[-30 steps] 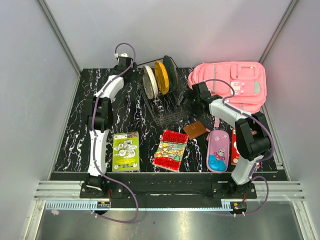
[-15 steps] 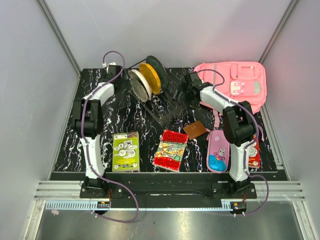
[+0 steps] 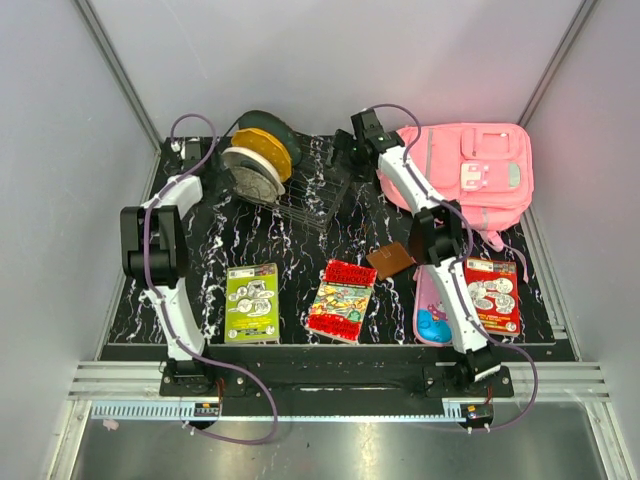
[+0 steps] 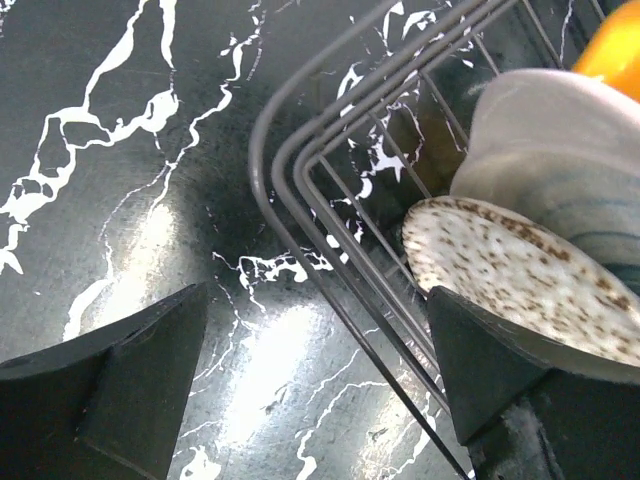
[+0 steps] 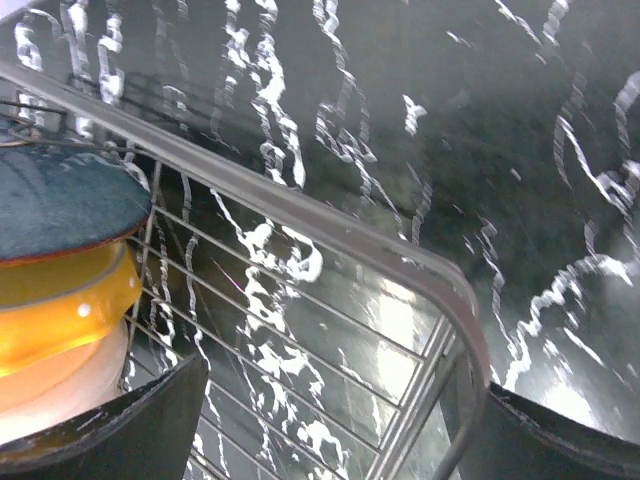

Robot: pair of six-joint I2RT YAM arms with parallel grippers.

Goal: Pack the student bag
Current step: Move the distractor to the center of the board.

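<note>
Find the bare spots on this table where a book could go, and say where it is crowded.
Bare tabletop lies between the dish rack and the green book, reaching the left arm. Crowded on the right: wallet, pencil case, comic and student bag around the right arm.

Plain grey walls (image 3: pixel 330 60) enclose a black, white-veined marble table (image 3: pixel 258 232) with bright glare.

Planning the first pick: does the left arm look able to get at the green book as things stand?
Probably yes: the green book lies flat, uncovered, near that arm's base, and the left gripper is open by the dish rack corner.
</note>
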